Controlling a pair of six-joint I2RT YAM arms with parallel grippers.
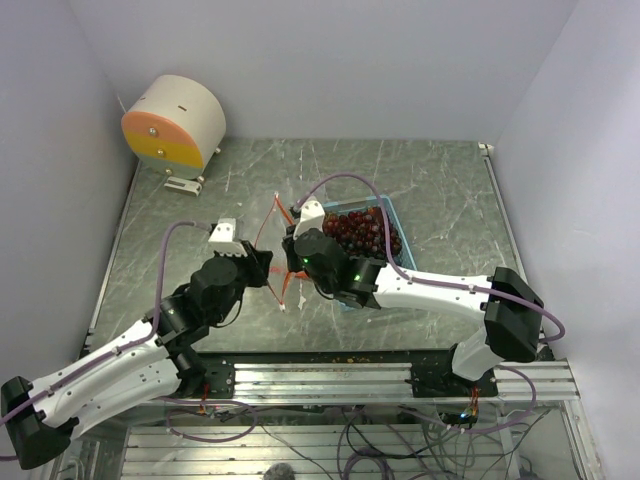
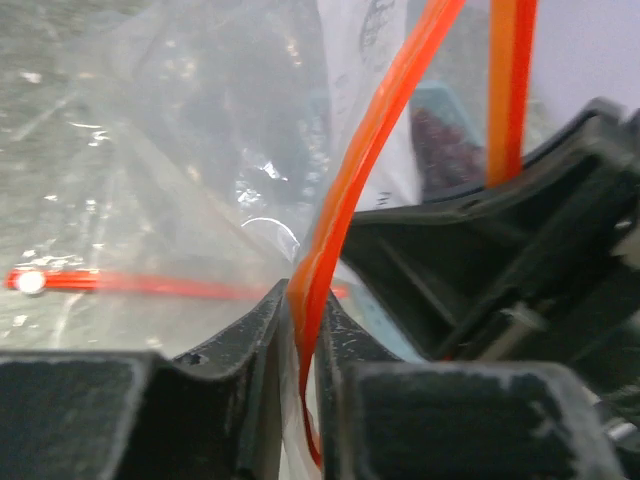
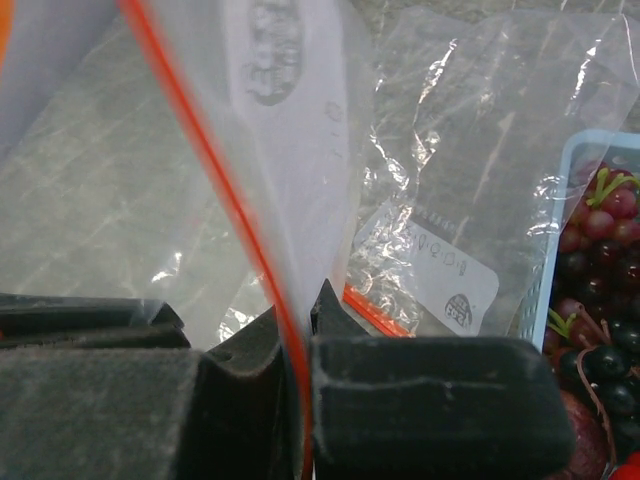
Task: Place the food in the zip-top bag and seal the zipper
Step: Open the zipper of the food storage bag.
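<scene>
The clear zip-top bag [image 1: 276, 243] hangs between my two grippers near the middle of the table. Its orange-red zipper [image 2: 352, 185] runs up out of my left gripper [image 2: 305, 312], whose jaws are pinched on the strip. My right gripper [image 3: 296, 335] is shut on the zipper [image 3: 215, 170] at the other lip of the mouth. From above, the left gripper [image 1: 267, 266] and right gripper [image 1: 293, 252] stand close together at the bag's mouth. The food [image 1: 362, 230], dark red berry clusters, lies in the light blue tray [image 1: 402, 240] just right of the bag. More of the food [image 3: 603, 262] shows in the right wrist view.
A white and orange cylinder [image 1: 175, 122] stands at the back left corner. The blue tray's rim [image 3: 549, 255] is close on the right of my right gripper. Grey walls close in the table on three sides.
</scene>
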